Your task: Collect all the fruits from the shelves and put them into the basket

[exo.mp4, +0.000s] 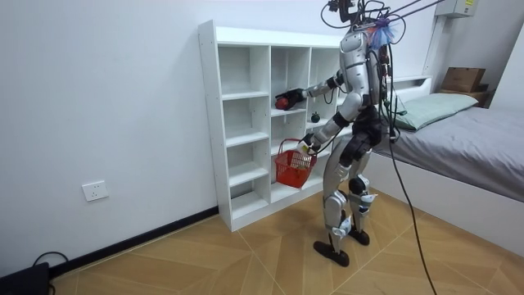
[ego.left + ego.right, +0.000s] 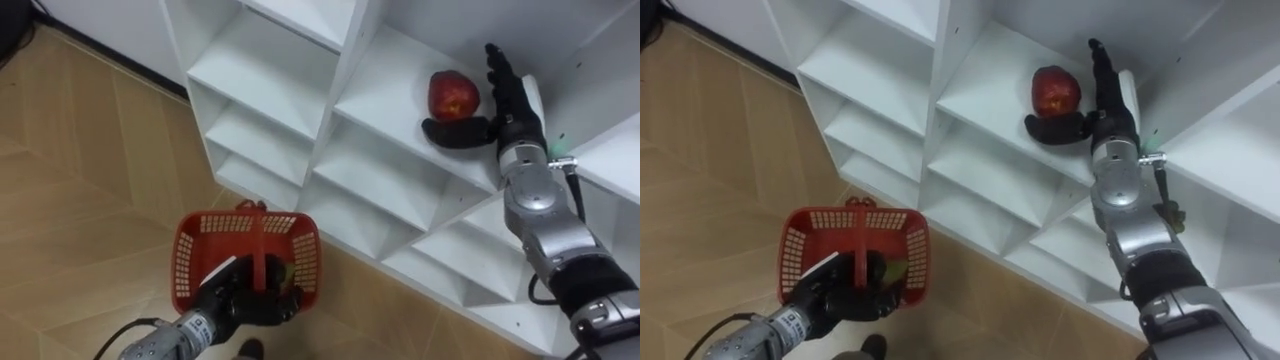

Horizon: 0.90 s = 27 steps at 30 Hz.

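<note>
A red apple [image 2: 453, 95] lies on a white closet shelf [image 2: 385, 95]. My right hand [image 2: 500, 105] is open right beside it, fingers straight along its right side and the thumb stretched under its front; I cannot tell if they touch. My left hand [image 2: 245, 300] is shut on the handle of a red mesh basket [image 2: 190, 255], held low in front of the closet; something yellow-green shows inside the basket. In the room view I stand facing the closet [image 1: 246, 123], right arm reaching into a shelf and the red basket [image 1: 293, 164] hanging at hip height.
The white closet has several open compartments [image 2: 270, 60] above and below the apple's shelf, with upright dividers [image 2: 345, 90] close to my right arm. Wooden floor [image 2: 90, 190] lies to my left. A bed [image 1: 475, 139] stands behind me at the room view's right.
</note>
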{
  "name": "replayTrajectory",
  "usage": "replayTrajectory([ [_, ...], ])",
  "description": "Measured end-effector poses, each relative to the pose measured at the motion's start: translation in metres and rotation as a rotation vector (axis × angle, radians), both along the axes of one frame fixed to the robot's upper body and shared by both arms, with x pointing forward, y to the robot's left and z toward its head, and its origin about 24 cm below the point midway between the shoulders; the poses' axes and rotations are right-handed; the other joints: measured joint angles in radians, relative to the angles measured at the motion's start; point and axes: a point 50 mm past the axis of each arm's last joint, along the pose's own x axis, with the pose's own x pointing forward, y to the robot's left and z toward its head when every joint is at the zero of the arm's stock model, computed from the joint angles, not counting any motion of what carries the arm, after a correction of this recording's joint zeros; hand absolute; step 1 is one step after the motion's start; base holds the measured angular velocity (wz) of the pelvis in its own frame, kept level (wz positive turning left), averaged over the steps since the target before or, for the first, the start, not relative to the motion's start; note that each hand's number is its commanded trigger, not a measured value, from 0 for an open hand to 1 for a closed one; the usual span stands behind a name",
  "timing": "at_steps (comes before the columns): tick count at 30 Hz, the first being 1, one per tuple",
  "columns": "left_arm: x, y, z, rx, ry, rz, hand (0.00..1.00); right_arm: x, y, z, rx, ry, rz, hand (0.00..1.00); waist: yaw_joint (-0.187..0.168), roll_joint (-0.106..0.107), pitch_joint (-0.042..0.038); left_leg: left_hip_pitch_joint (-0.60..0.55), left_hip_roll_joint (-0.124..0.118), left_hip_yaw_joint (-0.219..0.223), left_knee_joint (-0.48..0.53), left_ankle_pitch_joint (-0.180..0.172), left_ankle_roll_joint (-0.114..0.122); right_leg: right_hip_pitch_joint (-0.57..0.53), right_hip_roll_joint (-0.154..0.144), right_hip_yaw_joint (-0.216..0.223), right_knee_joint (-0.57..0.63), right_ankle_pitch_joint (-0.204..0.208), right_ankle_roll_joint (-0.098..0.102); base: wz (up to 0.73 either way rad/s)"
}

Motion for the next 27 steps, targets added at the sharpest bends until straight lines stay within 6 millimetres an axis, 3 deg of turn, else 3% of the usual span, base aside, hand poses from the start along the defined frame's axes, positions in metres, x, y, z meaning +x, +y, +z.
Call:
replayTrajectory([
  [4,0.000,0.001,-0.002,0.005,0.013,0.003,1.00,0.000,0.000,-0.001,-0.019,0.009,0.013,0.02,0.002,0.002,0.0014,0.000,-0.001,-0.002,-0.004,0.004,-0.001,-0.001,0.000,-0.001,0.000,0.000,0.000,0.00],
  [5,0.000,0.001,-0.002,0.006,0.019,0.003,1.00,0.000,-0.001,-0.001,-0.021,0.010,0.012,0.51,0.003,0.002,0.0014,0.000,-0.001,-0.002,-0.005,0.004,-0.001,-0.001,0.000,-0.001,-0.001,0.000,0.000,0.00],
  [6,0.000,0.002,-0.002,0.007,0.022,0.003,1.00,0.000,-0.001,-0.001,-0.024,0.012,0.011,0.67,0.005,0.002,0.0012,0.000,-0.001,-0.002,-0.005,0.005,-0.001,-0.002,0.001,-0.001,-0.001,0.000,-0.001,0.00],
  [7,0.000,0.002,-0.002,0.007,0.023,0.003,1.00,0.000,-0.001,-0.001,-0.025,0.012,0.011,0.98,0.007,0.002,0.0011,0.000,-0.002,-0.002,-0.005,0.005,-0.002,-0.002,0.001,-0.001,0.000,0.000,-0.001,0.00],
  [15,0.011,0.000,0.002,0.005,0.010,-0.013,1.00,0.004,-0.002,0.006,-0.171,-0.010,0.001,1.00,0.018,-0.001,-0.0008,-0.006,-0.004,-0.001,-0.006,0.011,-0.004,-0.019,0.001,0.004,0.014,0.002,-0.003,-0.03],
  [27,0.014,-0.002,0.003,-0.001,-0.002,-0.021,1.00,0.006,-0.001,0.008,-0.211,-0.021,-0.019,1.00,0.025,-0.013,-0.0023,0.001,-0.004,0.006,-0.041,0.034,-0.010,-0.030,-0.001,0.008,0.017,0.005,-0.008,0.00],
])
